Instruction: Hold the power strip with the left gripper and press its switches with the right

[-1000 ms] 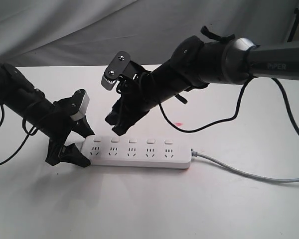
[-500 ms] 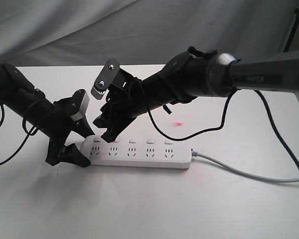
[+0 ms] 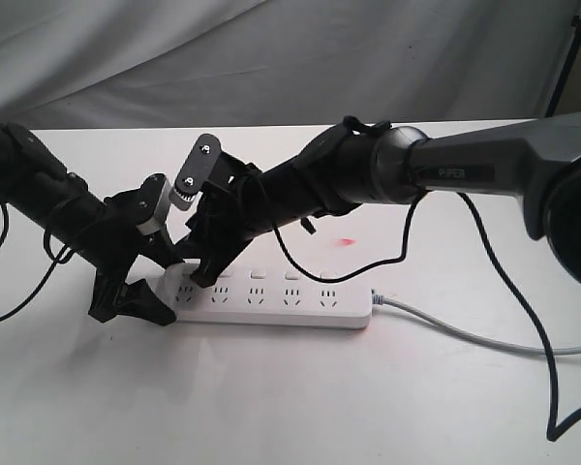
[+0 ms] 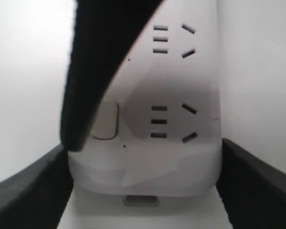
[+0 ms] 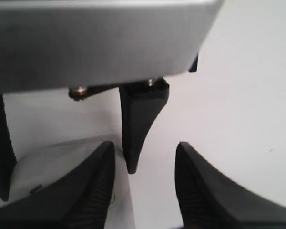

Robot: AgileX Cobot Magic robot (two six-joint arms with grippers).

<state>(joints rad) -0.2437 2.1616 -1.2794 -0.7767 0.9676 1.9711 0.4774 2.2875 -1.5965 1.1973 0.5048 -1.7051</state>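
The white power strip (image 3: 271, 298) lies flat on the table, its grey cable (image 3: 465, 334) leaving at the right end. My left gripper (image 3: 168, 288) is shut on the strip's left end, one finger against each long side; the left wrist view shows the power strip (image 4: 181, 95) held between that gripper's (image 4: 143, 164) fingers. The right gripper (image 3: 199, 275) reaches down over the leftmost of the switches (image 4: 105, 121); one finger (image 4: 95, 71) lies on its edge. In the right wrist view the right gripper (image 5: 144, 145) has its jaws apart with nothing between them. Other switches (image 3: 290, 275) show uncovered.
A white table (image 3: 271, 407) carries the strip, with a grey cloth (image 3: 271, 58) hanging behind it. A small red spot (image 3: 347, 240) marks the table behind the strip. The right arm's black cable (image 3: 504, 291) loops over the table's right side.
The right gripper has moved left and down along the strip, from above the second switch to the leftmost switch. The left gripper and the strip have stayed put.
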